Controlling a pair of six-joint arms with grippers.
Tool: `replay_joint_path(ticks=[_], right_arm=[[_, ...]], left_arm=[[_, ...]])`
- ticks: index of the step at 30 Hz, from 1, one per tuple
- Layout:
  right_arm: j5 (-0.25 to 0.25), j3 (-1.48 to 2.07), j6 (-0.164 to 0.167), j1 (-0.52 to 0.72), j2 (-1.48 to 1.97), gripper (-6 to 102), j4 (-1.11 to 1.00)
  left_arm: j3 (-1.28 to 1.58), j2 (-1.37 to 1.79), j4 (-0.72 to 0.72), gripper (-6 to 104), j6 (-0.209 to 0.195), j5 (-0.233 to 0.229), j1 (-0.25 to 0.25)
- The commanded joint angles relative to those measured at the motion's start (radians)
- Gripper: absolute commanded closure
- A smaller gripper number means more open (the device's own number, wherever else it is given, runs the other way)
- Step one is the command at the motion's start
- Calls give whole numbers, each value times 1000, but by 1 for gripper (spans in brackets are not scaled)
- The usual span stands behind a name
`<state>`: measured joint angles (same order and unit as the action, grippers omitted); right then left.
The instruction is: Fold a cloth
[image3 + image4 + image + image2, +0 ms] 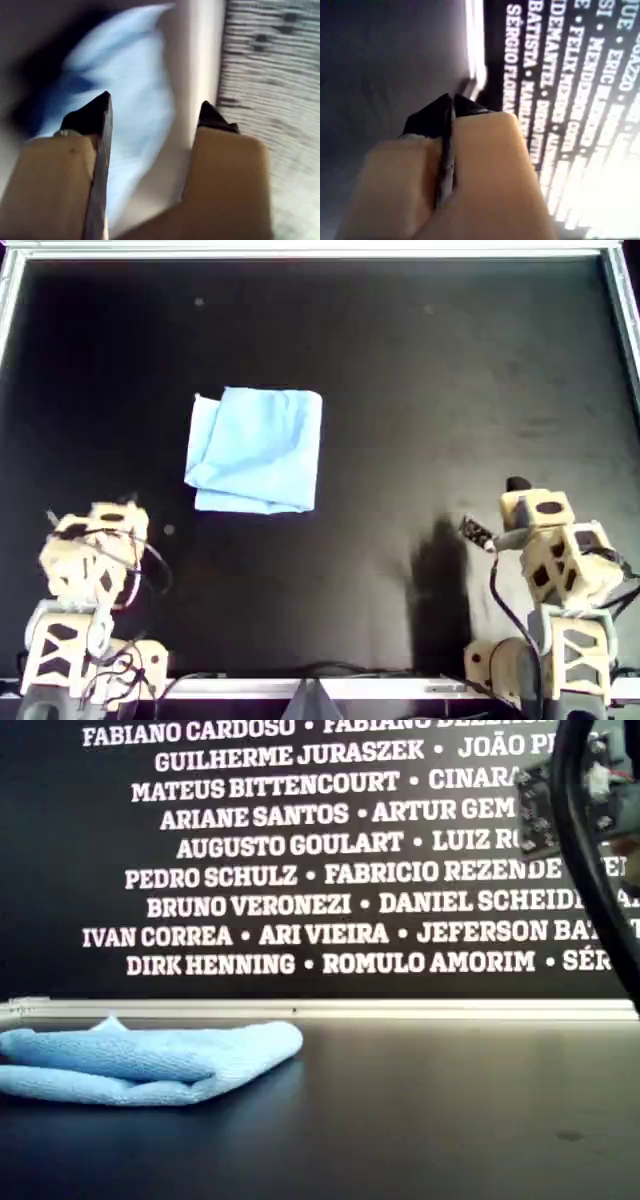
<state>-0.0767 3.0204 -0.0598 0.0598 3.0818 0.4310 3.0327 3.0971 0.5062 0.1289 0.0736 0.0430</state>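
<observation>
The light blue cloth (258, 448) lies folded into a rough rectangle on the black table, left of centre in the overhead view. In the exterior view the cloth (150, 1060) rests flat at the left, layers stacked. My left gripper (155, 107) is open with nothing between its fingers; the blurred cloth (125, 85) shows ahead of it, apart from it. My left arm (95, 550) sits at the overhead view's lower left, short of the cloth. My right gripper (452, 102) is shut on nothing; my right arm (550, 540) is at the overhead view's lower right, far from the cloth.
A pale metal rim (320, 248) borders the black table (450, 390). Behind it stands a dark wall with white names (300, 870). A black cable and a circuit board (580, 810) hang close to the exterior camera at its upper right.
</observation>
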Motion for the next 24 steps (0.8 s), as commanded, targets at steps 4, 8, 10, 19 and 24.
replay_joint_path(ticks=[4, 8, 10, 19, 24], right_arm=[[-5, 12, 2, 3, 51, 96, 298], [-5, 12, 2, 3, 51, 96, 396], [-5, 12, 2, 3, 51, 96, 423], [-3, 12, 2, 0, 51, 96, 440], [-8, 12, 2, -21, 40, 96, 437]], left_arm=[[-12, 17, 144, 37, -6, 3, -26], [-12, 15, 149, 37, -6, 2, -29], [-12, 14, 166, 37, -6, 2, -29], [-12, 17, 350, 37, -3, 2, -29], [-12, 15, 348, 37, 6, 3, -14]])
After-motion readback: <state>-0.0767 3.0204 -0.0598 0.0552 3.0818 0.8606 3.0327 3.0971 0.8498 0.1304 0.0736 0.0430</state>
